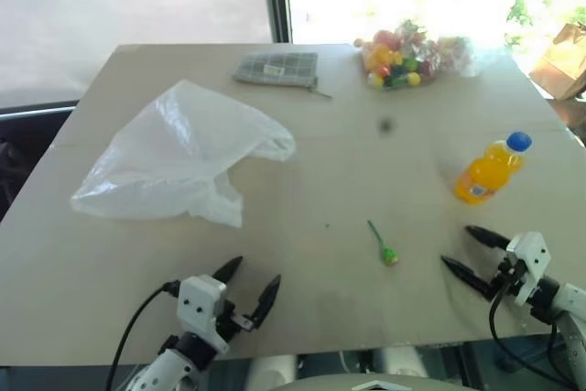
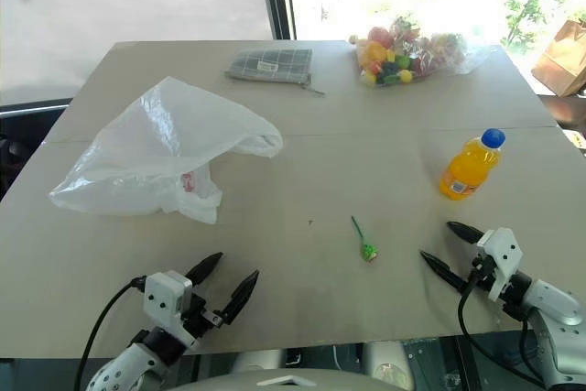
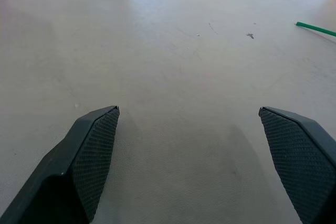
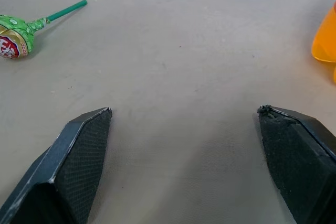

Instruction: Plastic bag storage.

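The plastic bag [image 1: 179,153], thin, white and crumpled, lies on the left half of the table [image 1: 302,190], with a bit of red print showing in the right eye view. My left gripper [image 1: 249,281] rests open near the table's front edge, a short way in front of the bag and apart from it. My right gripper [image 1: 469,252] stands open at the front right, nothing between its fingers. In the left wrist view the two black fingers [image 3: 89,156] stand wide apart over bare table.
A green lollipop [image 1: 385,246] lies between the grippers. An orange juice bottle [image 1: 490,169] stands just beyond the right gripper. At the back lie a grey checked pouch [image 1: 276,69] and a clear bag of colourful sweets [image 1: 403,57]. A brown paper bag [image 1: 563,59] sits beyond the table's right corner.
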Controlling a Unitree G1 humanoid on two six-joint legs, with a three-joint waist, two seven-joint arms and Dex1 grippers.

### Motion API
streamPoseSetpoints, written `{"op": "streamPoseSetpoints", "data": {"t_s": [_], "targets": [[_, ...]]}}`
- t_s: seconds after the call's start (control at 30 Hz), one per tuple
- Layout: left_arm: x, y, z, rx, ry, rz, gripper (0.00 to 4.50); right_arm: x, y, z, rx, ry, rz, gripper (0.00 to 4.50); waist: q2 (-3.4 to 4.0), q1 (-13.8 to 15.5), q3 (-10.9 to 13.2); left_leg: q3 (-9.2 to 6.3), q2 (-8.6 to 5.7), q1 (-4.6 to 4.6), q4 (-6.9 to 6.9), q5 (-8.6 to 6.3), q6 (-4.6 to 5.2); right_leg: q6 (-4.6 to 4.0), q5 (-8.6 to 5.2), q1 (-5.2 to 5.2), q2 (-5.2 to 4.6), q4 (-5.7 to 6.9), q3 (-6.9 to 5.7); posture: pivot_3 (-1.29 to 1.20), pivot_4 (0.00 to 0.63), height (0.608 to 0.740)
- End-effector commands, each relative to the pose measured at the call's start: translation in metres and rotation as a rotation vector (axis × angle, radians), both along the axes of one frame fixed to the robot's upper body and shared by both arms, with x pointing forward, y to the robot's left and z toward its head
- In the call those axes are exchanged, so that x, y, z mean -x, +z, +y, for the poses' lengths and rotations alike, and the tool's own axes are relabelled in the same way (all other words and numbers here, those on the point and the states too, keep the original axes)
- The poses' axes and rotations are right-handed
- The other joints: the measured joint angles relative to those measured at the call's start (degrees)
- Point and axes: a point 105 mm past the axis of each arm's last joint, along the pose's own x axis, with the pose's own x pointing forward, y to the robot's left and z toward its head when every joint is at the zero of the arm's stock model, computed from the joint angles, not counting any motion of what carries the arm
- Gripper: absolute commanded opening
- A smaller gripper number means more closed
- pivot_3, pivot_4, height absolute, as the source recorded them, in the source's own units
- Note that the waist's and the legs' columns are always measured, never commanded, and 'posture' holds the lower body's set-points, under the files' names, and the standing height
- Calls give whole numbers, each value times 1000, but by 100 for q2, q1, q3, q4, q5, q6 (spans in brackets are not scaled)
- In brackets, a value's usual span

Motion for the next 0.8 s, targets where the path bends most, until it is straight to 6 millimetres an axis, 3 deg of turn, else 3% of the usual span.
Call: {"op": "streamPoseSetpoints", "data": {"t_s": [0.03,0.8], "targets": [[4,-4,7,-34,36,23,4438,3,-2,-7,13,6,18,4500,0,-2,0,0,0,0,0,0,0,0,0,0,0,0,0,0,150,740],[5,-2,-4,-13,1,6,4438,4,-1,-14,50,14,0,4500,-15,15,10,7,-8,0,6,1,2,0,1,2,2,0,-19,0,150,740]]}}
